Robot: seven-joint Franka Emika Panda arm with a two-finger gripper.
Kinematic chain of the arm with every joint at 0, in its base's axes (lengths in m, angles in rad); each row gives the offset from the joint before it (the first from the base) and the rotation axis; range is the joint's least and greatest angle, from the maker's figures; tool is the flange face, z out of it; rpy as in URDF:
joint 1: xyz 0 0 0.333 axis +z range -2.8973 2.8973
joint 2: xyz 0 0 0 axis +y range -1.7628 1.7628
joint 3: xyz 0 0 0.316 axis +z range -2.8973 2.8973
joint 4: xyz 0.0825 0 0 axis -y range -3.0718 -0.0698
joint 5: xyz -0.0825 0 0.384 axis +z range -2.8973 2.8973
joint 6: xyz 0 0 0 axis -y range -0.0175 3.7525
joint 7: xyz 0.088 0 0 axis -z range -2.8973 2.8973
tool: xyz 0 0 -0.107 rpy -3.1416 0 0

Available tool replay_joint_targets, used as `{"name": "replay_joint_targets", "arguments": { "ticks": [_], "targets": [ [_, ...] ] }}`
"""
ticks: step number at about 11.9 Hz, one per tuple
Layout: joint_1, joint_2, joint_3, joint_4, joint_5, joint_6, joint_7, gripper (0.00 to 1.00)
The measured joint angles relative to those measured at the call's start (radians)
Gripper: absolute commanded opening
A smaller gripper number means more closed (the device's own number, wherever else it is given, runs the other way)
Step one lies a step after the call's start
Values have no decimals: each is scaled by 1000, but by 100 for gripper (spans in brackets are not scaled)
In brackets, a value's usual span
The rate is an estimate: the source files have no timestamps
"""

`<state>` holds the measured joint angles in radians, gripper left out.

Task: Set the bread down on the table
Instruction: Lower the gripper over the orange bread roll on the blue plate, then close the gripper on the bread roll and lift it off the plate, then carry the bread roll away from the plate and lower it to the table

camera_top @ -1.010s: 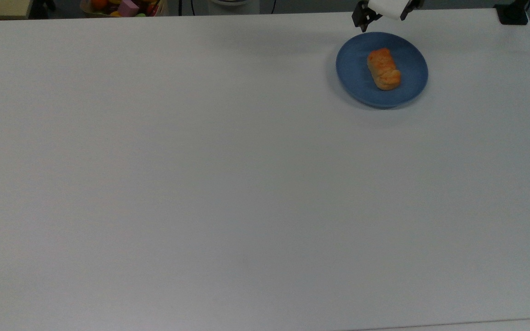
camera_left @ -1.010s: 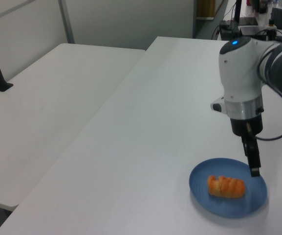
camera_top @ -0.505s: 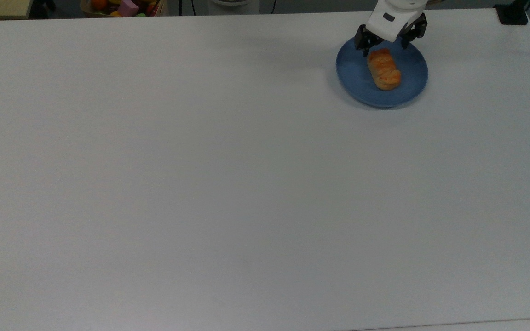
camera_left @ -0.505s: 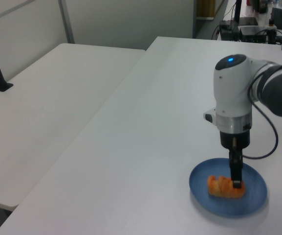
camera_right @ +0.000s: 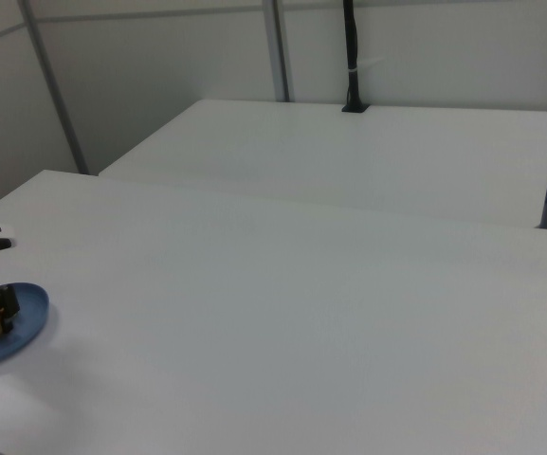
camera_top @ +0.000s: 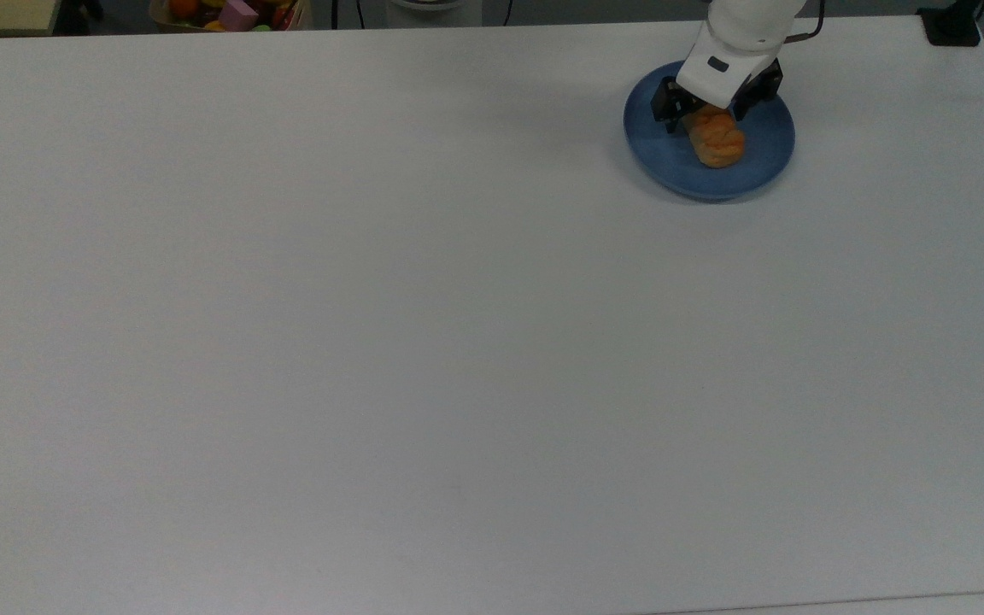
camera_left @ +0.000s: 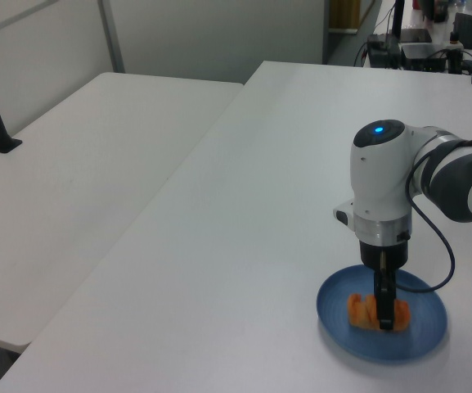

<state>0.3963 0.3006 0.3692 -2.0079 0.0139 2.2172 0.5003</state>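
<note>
the bread (camera_top: 719,143) lay on the blue plate (camera_top: 765,162), near the far right corner of the worktop (camera_top: 424,325) in the top view, not yet on the bare white surface. the end effector (camera_top: 700,112) had its fingers spread to either side of the loaf's far end, straddling it across its narrow width; the dark finger (camera_left: 385,304) reached down to the loaf in the left view. i could not tell whether the pads were already touching the crust, so i took it as spread apart and not yet gripping anything.

judging by its look, the small braided pastry would be light and soft, with a crust that could dent or flake under a hard squeeze. its glazed top looked a little slick, so a hold across the short sides, low on the paler base, seemed safer than pinching the rounded top. the grip sat toward one end rather than the middle, so the free end might droop or swing when lifted. the plate's shallow rim should be easy to get over on the way to the worktop.
</note>
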Motion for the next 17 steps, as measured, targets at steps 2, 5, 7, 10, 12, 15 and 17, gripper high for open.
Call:
{"name": "replay_joint_targets", "arguments": {
  "ticks": [2,5,7,10,12,15,17],
  "targets": [
    [0,2,0,1,-5,0,0,33],
    [0,1,0,5,-5,0,0,33],
    [-3,1,0,16,-5,-2,0,33],
    [-22,-12,0,100,-11,-87,-2,33],
    [-39,-30,0,167,-12,-114,-14,34],
    [-76,-31,-3,276,-12,-116,-65,34],
    [-90,-4,-11,362,-14,-116,-88,34]
  ]
}}
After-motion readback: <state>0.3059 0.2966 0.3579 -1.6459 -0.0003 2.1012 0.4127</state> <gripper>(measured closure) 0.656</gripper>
